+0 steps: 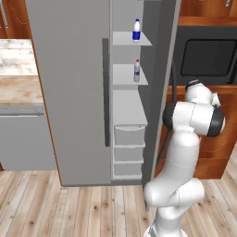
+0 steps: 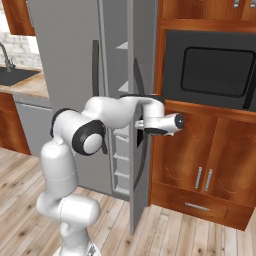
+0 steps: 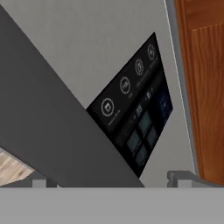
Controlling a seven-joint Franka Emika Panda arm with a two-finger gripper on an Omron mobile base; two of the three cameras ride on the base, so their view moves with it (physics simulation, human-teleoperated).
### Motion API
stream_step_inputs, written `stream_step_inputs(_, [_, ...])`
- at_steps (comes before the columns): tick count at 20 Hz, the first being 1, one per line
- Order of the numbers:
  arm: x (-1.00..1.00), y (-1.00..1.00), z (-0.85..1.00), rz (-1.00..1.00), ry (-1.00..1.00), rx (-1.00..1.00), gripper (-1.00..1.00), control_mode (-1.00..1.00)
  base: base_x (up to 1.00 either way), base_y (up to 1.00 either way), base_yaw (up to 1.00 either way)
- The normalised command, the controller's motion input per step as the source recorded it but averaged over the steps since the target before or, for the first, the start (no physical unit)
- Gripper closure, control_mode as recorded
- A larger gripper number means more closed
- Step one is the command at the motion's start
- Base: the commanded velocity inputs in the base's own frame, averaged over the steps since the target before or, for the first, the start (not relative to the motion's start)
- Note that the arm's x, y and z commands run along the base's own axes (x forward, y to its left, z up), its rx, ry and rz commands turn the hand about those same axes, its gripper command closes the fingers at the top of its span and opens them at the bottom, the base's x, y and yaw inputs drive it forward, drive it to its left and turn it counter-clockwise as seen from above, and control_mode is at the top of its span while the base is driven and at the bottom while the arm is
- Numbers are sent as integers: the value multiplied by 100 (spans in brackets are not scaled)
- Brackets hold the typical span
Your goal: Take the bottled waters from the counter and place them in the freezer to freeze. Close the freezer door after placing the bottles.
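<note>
Both bottled waters stand inside the open freezer (image 1: 69, 92). The blue-labelled bottle (image 1: 136, 30) is on an upper shelf and the red-capped bottle (image 1: 137, 70) is on the shelf below. The freezer door (image 1: 159, 55) stands swung out at the right of the shelves, edge-on in the right base view (image 2: 142, 190). My gripper (image 2: 141, 127) is at the door's outer face, about halfway up. In the hand view it (image 3: 109, 180) is open and holds nothing. Close ahead are the grey door face (image 3: 87, 52), its dark bar handle (image 3: 43, 131) and a black control panel (image 3: 135, 122).
A black microwave (image 2: 215, 70) sits in wooden cabinets (image 2: 200, 165) just right of the open door. The counter (image 2: 30, 85) with its black sink (image 2: 15, 75) lies to the left, over a grey dishwasher front (image 1: 23, 139). Drawers (image 1: 128, 136) fill the freezer's lower part.
</note>
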Motion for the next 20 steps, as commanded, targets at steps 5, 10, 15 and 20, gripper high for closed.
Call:
stream_step_inputs(5, [0, 98, 0, 0, 0, -8, -100, -100, 0, 0, 0])
stream_step_inputs(10, [2, 98, 0, -7, 0, -12, -100, -100, 0, 0, 0])
stream_step_inputs(15, [23, 71, 0, -18, 0, -11, -100, -100, 0, 0, 0])
stream_step_inputs(20, [45, 39, 0, -17, 0, -9, -100, -100, 0, 0, 0])
